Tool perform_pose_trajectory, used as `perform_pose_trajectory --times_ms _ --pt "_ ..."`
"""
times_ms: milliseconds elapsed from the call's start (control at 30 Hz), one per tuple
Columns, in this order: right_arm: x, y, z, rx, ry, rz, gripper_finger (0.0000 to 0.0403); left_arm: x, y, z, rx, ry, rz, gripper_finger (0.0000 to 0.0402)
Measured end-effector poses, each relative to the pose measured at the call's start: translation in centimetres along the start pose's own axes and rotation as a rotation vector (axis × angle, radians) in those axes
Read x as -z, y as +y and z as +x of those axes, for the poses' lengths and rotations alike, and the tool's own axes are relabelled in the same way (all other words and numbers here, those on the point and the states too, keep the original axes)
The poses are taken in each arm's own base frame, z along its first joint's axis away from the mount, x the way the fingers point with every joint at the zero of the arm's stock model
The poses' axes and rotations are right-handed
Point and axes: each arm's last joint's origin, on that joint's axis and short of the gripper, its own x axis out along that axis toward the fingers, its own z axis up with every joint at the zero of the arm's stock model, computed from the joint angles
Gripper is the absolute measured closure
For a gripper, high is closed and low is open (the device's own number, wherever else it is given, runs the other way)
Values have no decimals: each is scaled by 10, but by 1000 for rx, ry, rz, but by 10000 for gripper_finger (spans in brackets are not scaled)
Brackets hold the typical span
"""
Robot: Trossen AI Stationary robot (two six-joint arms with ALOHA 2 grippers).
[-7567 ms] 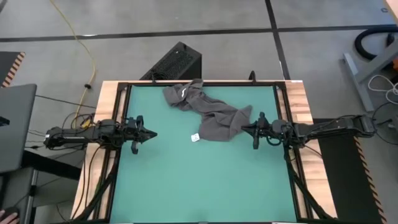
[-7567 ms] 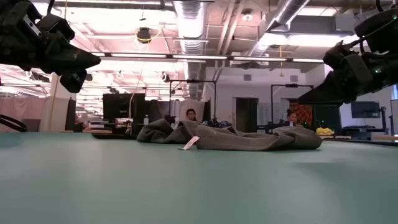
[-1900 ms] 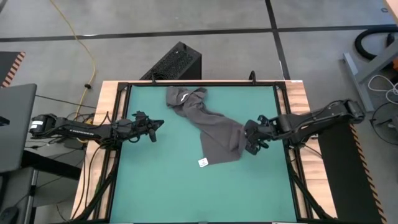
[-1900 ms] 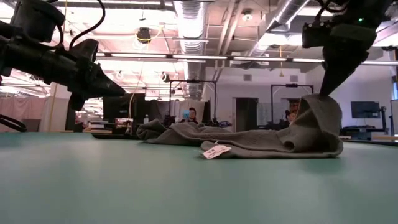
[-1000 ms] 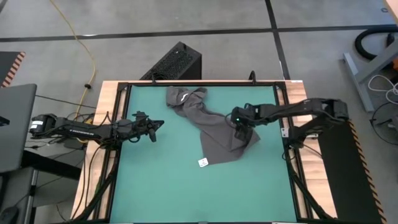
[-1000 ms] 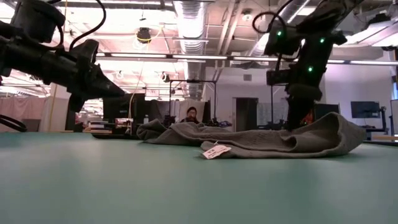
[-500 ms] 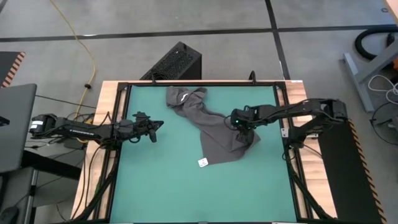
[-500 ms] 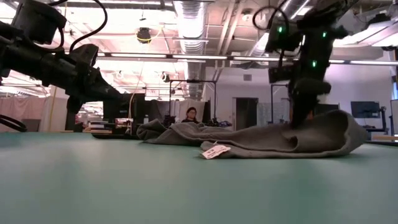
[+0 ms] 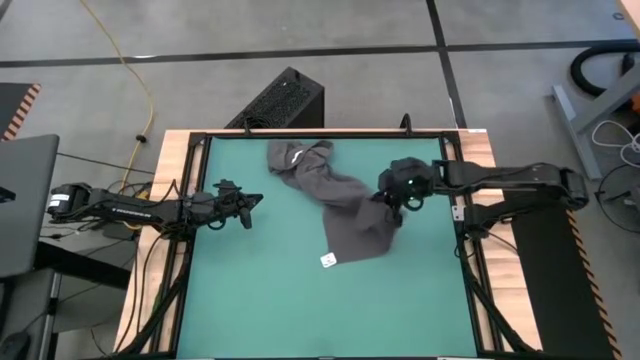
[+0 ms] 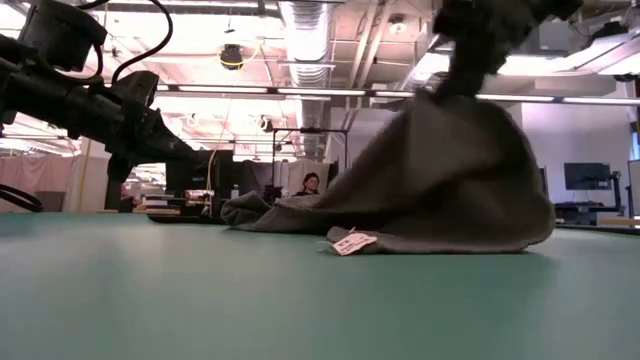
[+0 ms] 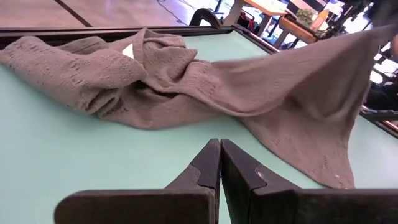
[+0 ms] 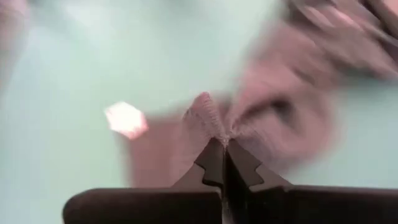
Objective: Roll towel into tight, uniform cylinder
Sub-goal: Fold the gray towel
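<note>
Looking down from above, the right gripper (image 9: 392, 205) pinches the towel (image 9: 345, 205) at its right edge, the cloth running diagonally across the green mat (image 9: 270, 300) with its white tag (image 9: 327, 261) nearest me. Level with the table, the towel (image 10: 450, 180) rises in a peak. Past the left wrist, the left gripper (image 11: 220, 149) hovers closed beside the towel (image 11: 186, 81). The right wrist shows cloth (image 12: 208, 118) clamped between its fingers.

Bright, even ceiling lighting (soft shadows only); the right wrist view is heavily motion-blurred.
</note>
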Motion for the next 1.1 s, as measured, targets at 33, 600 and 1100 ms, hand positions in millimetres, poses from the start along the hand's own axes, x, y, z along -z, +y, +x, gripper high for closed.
perform_pose_trajectory --times_ms 33,600,1100 --pt "-5 4 2 -80 -61 -20 386 0 0 0 0 0 0 401" --pt "-57 90 17 -1140 -407 -496 382 0 -1 0 25 15 -52 401" --pt "-20 -47 -8 470 18 171 382 0 0 0 -3 -4 -37 401"
